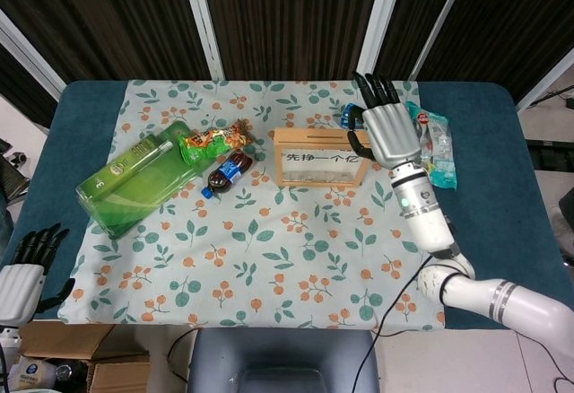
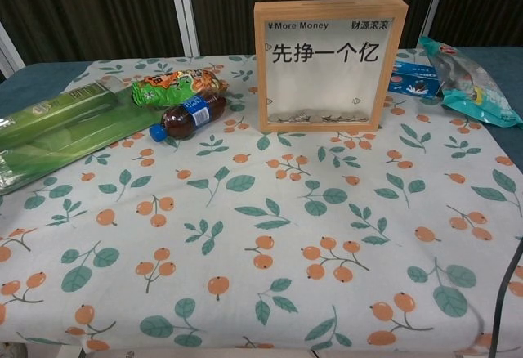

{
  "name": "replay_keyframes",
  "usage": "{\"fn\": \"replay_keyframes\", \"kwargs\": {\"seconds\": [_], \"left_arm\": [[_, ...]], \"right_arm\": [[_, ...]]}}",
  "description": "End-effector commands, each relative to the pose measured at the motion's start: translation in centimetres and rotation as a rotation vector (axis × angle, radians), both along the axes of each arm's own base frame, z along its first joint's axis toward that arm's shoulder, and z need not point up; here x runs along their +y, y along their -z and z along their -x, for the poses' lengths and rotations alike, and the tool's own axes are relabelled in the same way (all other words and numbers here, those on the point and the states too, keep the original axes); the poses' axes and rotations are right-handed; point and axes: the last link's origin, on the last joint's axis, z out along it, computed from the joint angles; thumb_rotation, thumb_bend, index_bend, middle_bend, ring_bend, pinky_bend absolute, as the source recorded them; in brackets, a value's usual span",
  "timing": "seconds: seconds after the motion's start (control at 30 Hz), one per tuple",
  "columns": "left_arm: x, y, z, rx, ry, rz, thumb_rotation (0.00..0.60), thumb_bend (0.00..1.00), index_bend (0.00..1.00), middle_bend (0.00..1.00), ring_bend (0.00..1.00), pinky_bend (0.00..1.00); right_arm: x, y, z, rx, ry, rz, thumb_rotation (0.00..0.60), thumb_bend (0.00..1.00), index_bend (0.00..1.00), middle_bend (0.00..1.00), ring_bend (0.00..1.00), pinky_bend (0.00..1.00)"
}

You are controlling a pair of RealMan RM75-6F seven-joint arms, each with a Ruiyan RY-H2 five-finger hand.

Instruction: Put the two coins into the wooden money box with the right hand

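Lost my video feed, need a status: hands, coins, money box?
Right hand above money box, fingers extended, coin not visible. Left hand idle at table edge. Coins already lying inside the box. Nothing blocking.

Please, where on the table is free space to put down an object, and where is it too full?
Free: the wide front part of the floral cloth, before the wooden money box. Crowded: the back left, with green package, snack bag and cola bottle, and the back right, with the right robot hand and blue packets.
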Motion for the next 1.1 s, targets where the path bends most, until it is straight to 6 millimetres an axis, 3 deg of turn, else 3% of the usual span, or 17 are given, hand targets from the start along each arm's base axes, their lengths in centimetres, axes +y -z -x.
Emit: {"fn": "replay_keyframes", "kwargs": {"seconds": [0.03,0.33,1.1], "left_arm": [[0.0,-0.1,0.1,-0.001,-0.003,-0.001,0.599,0.34,0.0,0.0,0.0,0.0],[0.2,-0.2,0.2,0.0,-0.007,-0.002,0.599,0.34,0.0,0.0,0.0,0.0],[0.4,-0.5,0.2,0.007,-0.009,-0.005,0.599,0.34,0.0,0.0,0.0,0.0]], "right_arm": [[-2.5,0.9,-2.2,0.089,0.037,-0.064,0.6,0.62,0.78,0.15,0.0,0.0],[-3.5,2.3,-4.0,0.121,0.082,-0.115,0.6,0.62,0.78,0.15,0.0,0.0],[-3.9,3.7,-3.6,0.176,0.151,-0.154,0.6,0.64,0.79,0.15,0.0,0.0]]}}
